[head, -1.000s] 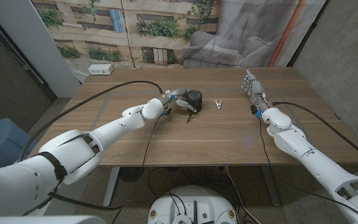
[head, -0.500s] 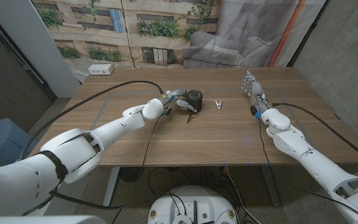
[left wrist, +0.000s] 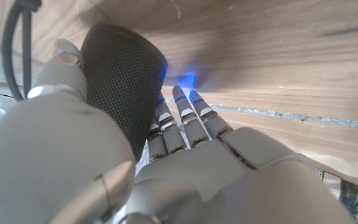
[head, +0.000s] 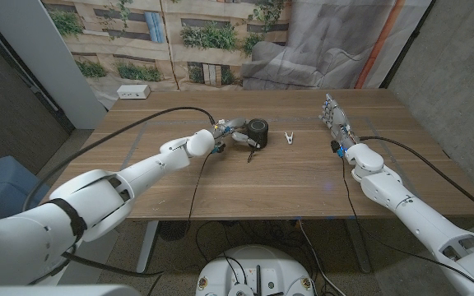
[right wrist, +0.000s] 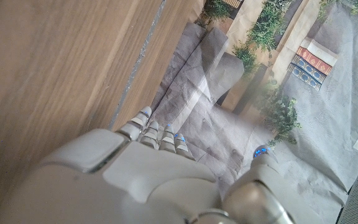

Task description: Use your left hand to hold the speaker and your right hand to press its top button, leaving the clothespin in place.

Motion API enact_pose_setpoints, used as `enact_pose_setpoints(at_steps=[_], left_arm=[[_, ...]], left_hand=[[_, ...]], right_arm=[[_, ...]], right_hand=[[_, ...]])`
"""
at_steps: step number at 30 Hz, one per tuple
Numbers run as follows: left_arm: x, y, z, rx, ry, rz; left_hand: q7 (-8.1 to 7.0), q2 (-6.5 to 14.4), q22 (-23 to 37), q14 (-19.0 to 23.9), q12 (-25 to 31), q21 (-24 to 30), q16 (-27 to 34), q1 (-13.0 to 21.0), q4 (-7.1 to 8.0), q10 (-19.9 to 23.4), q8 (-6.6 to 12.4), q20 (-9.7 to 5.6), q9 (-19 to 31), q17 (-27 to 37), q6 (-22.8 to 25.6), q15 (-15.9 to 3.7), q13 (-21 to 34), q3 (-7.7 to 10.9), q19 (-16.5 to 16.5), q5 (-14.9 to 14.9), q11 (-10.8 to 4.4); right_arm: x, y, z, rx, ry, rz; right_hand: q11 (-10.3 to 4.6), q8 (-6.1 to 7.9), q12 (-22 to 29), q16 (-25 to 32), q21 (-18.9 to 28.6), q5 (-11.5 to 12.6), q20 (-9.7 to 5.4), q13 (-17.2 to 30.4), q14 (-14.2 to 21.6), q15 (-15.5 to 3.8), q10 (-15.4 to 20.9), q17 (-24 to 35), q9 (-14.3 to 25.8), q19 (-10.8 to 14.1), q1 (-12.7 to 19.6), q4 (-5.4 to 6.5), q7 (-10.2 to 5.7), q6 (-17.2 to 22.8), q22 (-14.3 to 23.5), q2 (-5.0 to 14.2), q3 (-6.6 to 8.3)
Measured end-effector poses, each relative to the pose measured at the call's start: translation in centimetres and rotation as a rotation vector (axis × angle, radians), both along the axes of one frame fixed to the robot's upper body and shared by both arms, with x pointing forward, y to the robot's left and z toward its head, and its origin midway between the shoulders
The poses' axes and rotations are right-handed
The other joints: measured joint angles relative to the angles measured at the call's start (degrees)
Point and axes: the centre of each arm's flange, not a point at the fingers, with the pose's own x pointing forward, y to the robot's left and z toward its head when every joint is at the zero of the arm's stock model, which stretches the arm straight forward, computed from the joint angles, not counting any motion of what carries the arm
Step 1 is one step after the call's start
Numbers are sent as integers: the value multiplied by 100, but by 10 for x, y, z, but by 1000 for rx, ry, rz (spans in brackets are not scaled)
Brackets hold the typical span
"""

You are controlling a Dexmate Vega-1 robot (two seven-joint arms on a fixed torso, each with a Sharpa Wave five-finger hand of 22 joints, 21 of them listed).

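Observation:
A black cylindrical speaker stands upright at mid-table, and its mesh side looms close in the left wrist view. My left hand wraps around it from the left, with the thumb on one side of the mesh and the fingers along the other. A small white clothespin lies just right of the speaker, untouched. My right hand stands upright far to the right with straight fingers, holding nothing and well apart from the speaker.
A short black strap trails from the speaker toward me. A white box sits at the table's back left corner. The left arm's black cable arcs over the table's left half. A crumpled grey sheet hangs behind the far edge.
My left wrist has edged slightly to the left while the hand stays at the speaker. The speaker, the clothespin and my right hand have not moved.

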Motion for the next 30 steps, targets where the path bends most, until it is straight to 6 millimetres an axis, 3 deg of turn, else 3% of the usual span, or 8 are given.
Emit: enact_pose_setpoints(at_steps=[5, 10, 18, 30], left_arm=[[1, 4, 1, 3, 18, 6], [1, 7, 3, 10, 34, 6], [-1, 9, 5, 23, 66, -3], [-3, 12, 11, 40, 86, -13]], left_hand=[[-224, 64, 0, -492, 0, 0, 0, -375, 60, -646, -132, 4, -13, -19, -224, 22, -147, -59, -219, 21, 110], [-337, 96, -29, -822, 0, -46, 0, -745, 143, -982, -148, 20, -16, -26, -340, 32, -245, -141, -405, 22, 267], [-161, 326, -29, -1419, 0, -46, 0, -1415, 168, -1632, -173, 18, -16, -26, -905, 45, -426, -281, -781, 30, 561], [15, 270, -55, -1996, 0, -46, 0, -1538, 146, -2194, -193, 28, -16, -25, -1535, 54, -515, -307, -1113, 23, 822]], right_arm=[[0, 1, 0, 0, 0, 2], [1, 1, 0, -2, 2, 4], [2, 4, -1, -5, 5, 11], [2, 6, -1, -7, 7, 15]], right_hand=[[32, 0, 0, 0, 0, 0, 0, 0, 0, 0, 32, 0, 0, 0, 0, 0, 0, 0, 0, 0, 0], [32, 0, 0, 0, 0, 0, 0, 0, 32, 32, 32, 0, 0, 0, 0, -24, 0, 0, 0, 0, 25], [-9, 0, 0, 0, 0, 0, 42, 0, 31, 32, 72, 1, 0, 41, 0, -24, 0, 0, 0, 0, 25], [-9, 0, 0, 0, 0, 0, 41, 0, 31, 31, 72, 1, 0, 41, 0, -41, 1, -1, 0, 0, 8]])
